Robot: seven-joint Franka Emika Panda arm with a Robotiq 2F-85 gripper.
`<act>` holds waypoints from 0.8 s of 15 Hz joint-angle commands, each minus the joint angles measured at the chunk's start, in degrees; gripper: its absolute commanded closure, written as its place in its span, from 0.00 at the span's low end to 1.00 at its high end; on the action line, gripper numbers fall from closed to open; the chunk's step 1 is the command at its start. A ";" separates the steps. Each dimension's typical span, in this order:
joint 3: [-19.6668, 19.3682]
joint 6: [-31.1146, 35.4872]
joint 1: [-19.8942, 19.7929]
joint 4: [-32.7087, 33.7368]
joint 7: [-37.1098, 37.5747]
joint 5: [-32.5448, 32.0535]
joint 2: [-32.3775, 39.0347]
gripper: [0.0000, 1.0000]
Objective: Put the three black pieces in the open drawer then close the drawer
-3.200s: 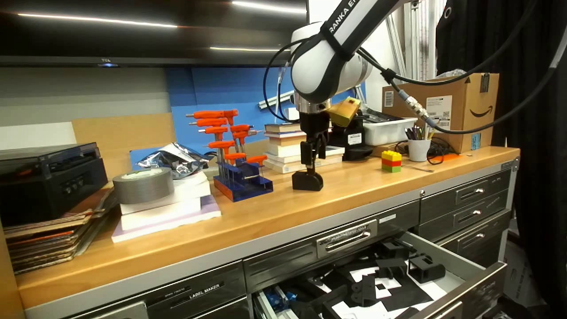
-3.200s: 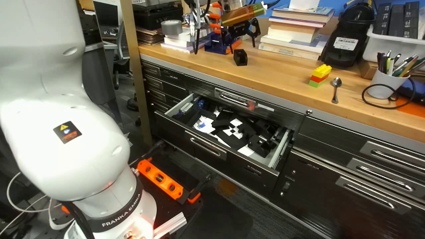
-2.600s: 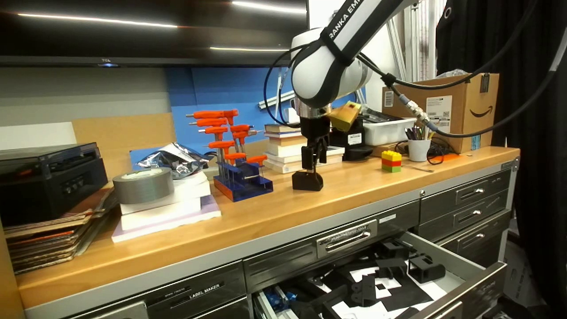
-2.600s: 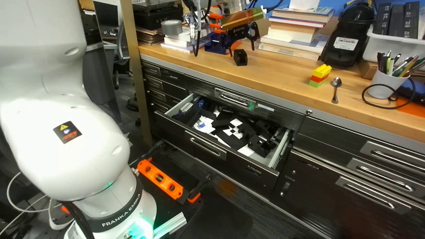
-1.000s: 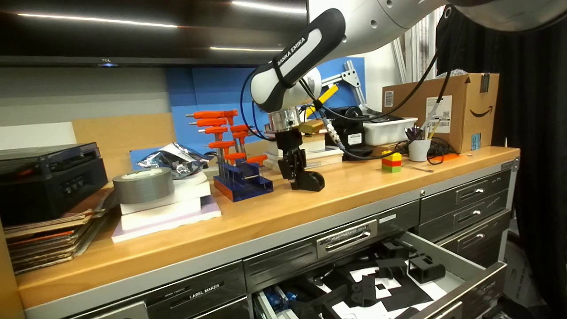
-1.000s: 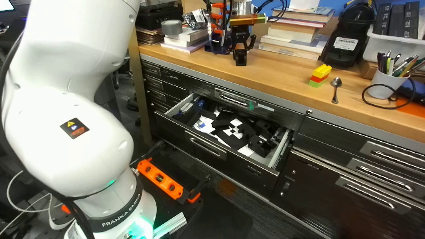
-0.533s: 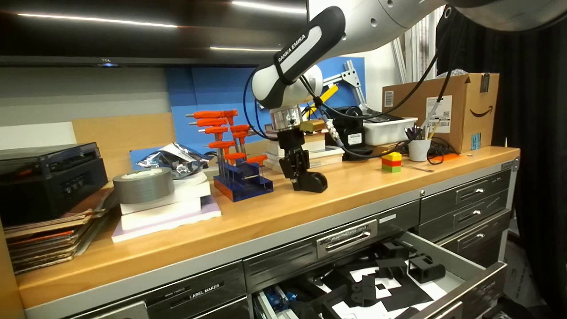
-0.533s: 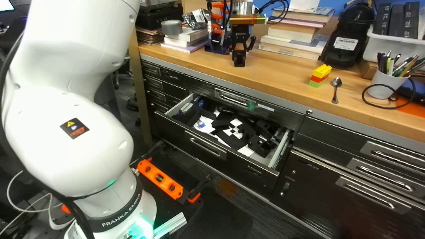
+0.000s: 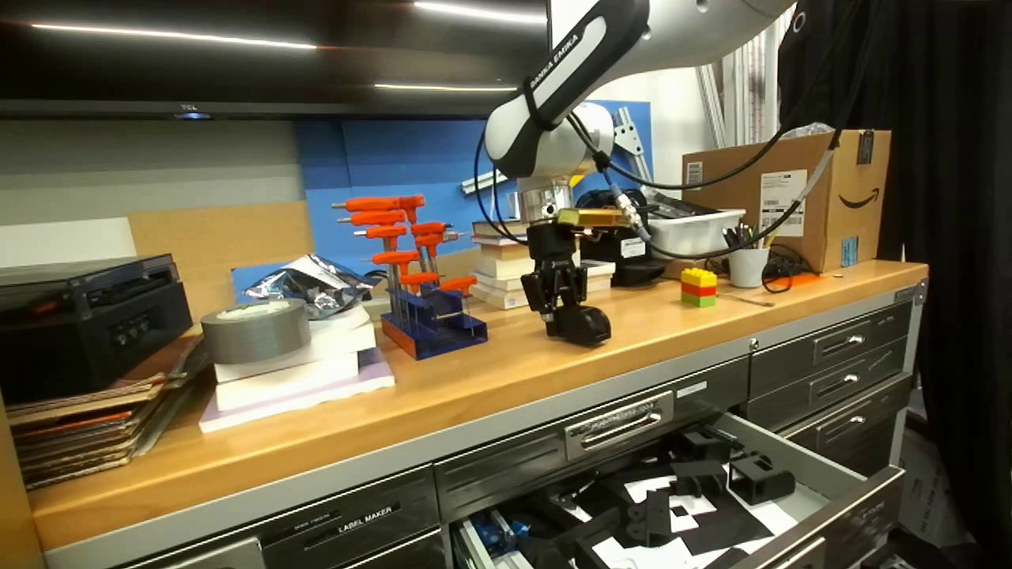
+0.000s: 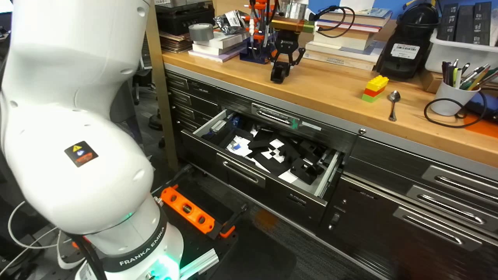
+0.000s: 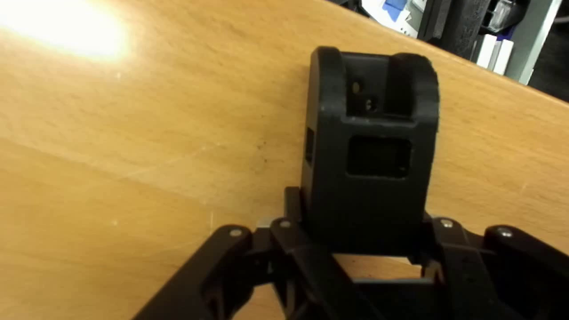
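Near worktop edge [image 11: 462,66], claw [image 10: 281,67] pinches black piece [image 11: 373,191]; open drawer [image 10: 278,190] below, bricks [image 10: 375,88] well apart.

One black piece [image 11: 371,193] outside one open drawer [image 10: 276,190], one spoon [image 10: 394,97], one cup [image 9: 748,270]

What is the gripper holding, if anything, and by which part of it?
In the wrist view, the gripper holds a black piece, pinched across its two sides near the end opposite its rounded one.

Wrist view close, facing down at worktop [image 11: 133,178], both exterior views farther back, sharing drawer [image 10: 278,188]
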 commanded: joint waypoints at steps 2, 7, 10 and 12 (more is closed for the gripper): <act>-1.67 9.01 -2.41 -16.75 4.54 6.88 -11.99 0.67; -4.31 17.97 -3.75 -31.72 8.12 12.24 -20.60 0.67; -5.50 24.27 -3.65 -40.91 9.91 14.71 -25.64 0.67; -5.95 27.83 -3.48 -45.86 11.20 16.46 -28.99 0.67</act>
